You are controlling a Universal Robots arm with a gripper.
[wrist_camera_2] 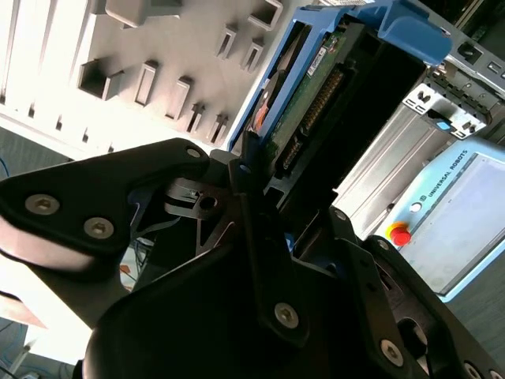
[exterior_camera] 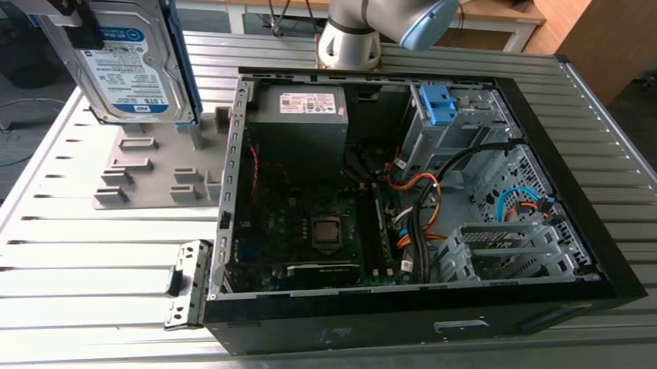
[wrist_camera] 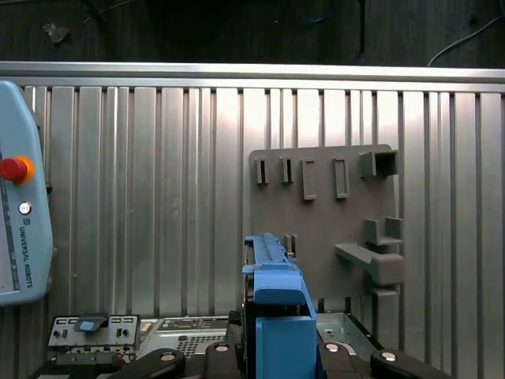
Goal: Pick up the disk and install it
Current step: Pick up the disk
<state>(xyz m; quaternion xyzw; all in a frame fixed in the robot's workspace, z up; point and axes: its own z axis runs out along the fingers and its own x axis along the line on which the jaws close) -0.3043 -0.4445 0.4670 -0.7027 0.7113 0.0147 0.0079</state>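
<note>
Ribbed metal slats form the surface (exterior_camera: 82, 254), and most of it is taken up by an open black computer case (exterior_camera: 411, 323) lying on its side, its motherboard (exterior_camera: 308, 223) and coloured cables exposed. Inside the case, a grey power-supply box (exterior_camera: 298, 115) sits at the far end, with a metal drive cage (exterior_camera: 457, 134) beside it toward the exterior view's right. A grey fixture plate (exterior_camera: 144, 181) with raised blocks and slots lies flat on the surface, just beside the case on the exterior view's left. The disk (exterior_camera: 123, 69) hangs upright above that plate, off the surface and outside the case, with its white-and-blue label turned to the exterior camera and its blue bracket along the edges. In the second wrist view the gripper (wrist_camera_2: 288, 197) is clamped on the disk (wrist_camera_2: 316, 103), black fingers (wrist_camera_2: 246, 170) pressing its sides. A small blue latch (exterior_camera: 436, 104) tops the drive cage.
</note>
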